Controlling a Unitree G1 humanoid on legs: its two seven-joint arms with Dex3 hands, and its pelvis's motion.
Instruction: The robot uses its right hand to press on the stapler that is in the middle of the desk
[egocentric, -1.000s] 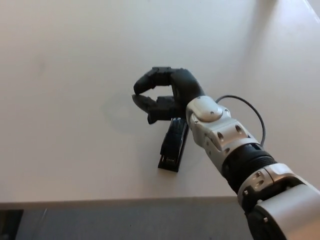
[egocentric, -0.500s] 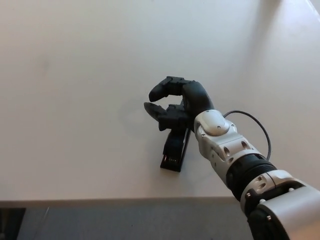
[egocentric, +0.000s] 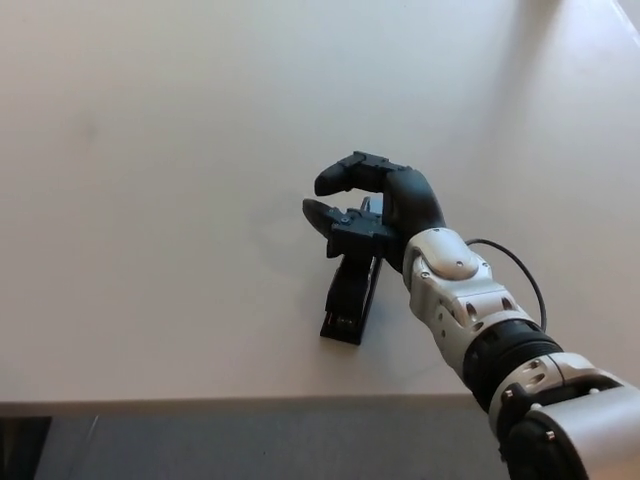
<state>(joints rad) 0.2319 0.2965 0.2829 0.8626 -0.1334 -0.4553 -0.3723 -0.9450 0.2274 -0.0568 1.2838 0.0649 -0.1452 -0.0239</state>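
Observation:
A black stapler lies on the white desk, near its front edge, pointing away from me and a little to the right. My right hand comes in from the lower right and sits over the stapler's far end, hiding only part of that end. Its fingers are curled with a small gap between the thumb and the two fingers, and nothing is held. Whether the palm touches the stapler I cannot tell. My left hand does not show.
The desk's front edge runs across the bottom of the picture, with dark floor below it. A thin black cable loops out beside my right wrist.
My right hand has slid to the right and a little back toward me, so more of the stapler's length now shows. The stapler has stayed where it was.

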